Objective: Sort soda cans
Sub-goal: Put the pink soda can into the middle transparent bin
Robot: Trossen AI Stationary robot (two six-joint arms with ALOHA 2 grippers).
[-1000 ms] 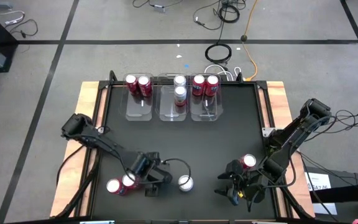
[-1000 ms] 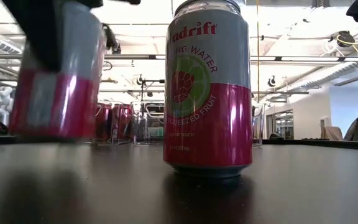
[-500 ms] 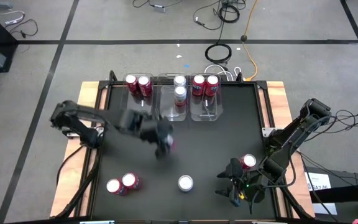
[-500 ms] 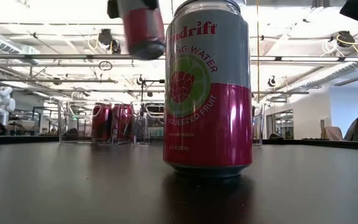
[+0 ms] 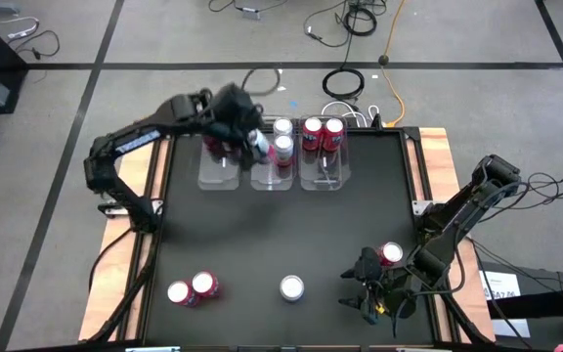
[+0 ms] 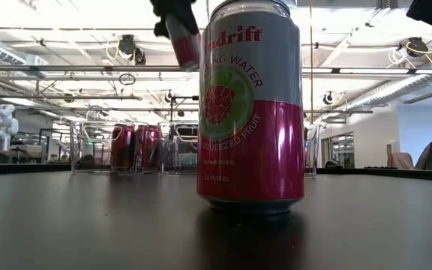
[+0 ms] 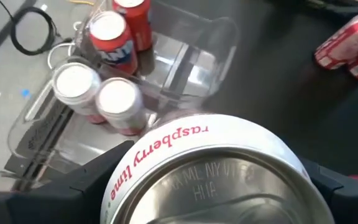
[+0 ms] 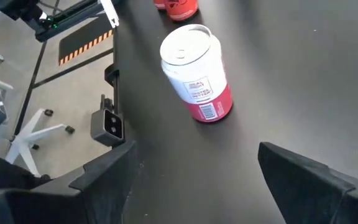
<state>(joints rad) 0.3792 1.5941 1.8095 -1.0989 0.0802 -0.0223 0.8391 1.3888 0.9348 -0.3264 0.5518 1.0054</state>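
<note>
Raspberry-lime can (image 7: 207,171) clamped in left gripper (image 5: 247,132), above bins (image 5: 225,172).
Risk: clipping a standing can (image 5: 282,149) just beside; right gripper (image 5: 368,298) open, empty.

Soda cans (image 5: 291,287): glossy painted metal bodies, shiny brushed silver tops. Held can (image 7: 207,174): smooth bare-metal lid, stamped lettering. Bins (image 5: 223,168) at 12 o'clock: clear glossy plastic. Table (image 5: 262,235): matt black smooth top, pale wood edge strips. Gripper fingers (image 8: 309,180): matt dark plastic.

Surface: black matte rectangular table (image 5: 262,235), pale wood side rails.
Far edge: three clear rectangular plastic bins (image 5: 323,174).
Near edge: four upright soda cans (image 5: 291,287), two touching.
</note>
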